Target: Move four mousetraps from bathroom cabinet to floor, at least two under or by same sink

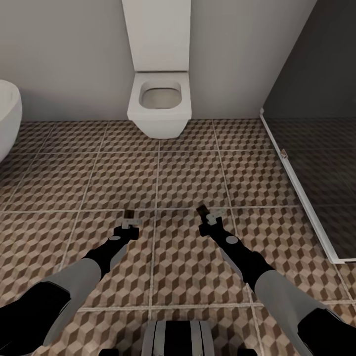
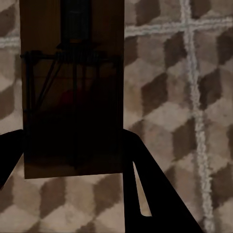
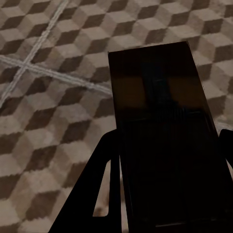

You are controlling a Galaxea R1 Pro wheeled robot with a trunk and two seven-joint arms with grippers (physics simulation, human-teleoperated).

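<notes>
A mousetrap [image 1: 129,214] was held in the left claw [image 1: 130,221], clamped between its two dark fingers [image 2: 145,194] and projecting forward past the fingertips; in the left wrist view the trap [image 2: 73,92] was seen as a dark-brown slab with thin metal wires across it, above the tiled floor [image 2: 194,73]. A second mousetrap [image 1: 200,211] was gripped in the same manner by the right claw [image 1: 205,217], its dark board [image 3: 160,121] extending beyond the fingers [image 3: 104,184] in the right wrist view, with the patterned floor [image 3: 53,97] beneath it. Both claws were closed on their traps and were held side by side, well apart, above the cube-patterned floor [image 1: 188,178]. Whether either trap touched the tiles could not be told.

Ahead of both claws, a white toilet [image 1: 159,101] was mounted against the grey wall [image 1: 69,54]. Beyond the left claw and far to its outer side, the rounded edge of a white sink [image 1: 7,118] was seen. To the outer side of the right claw, a dark glass shower panel [image 1: 321,148] in a white frame was standing on the floor.
</notes>
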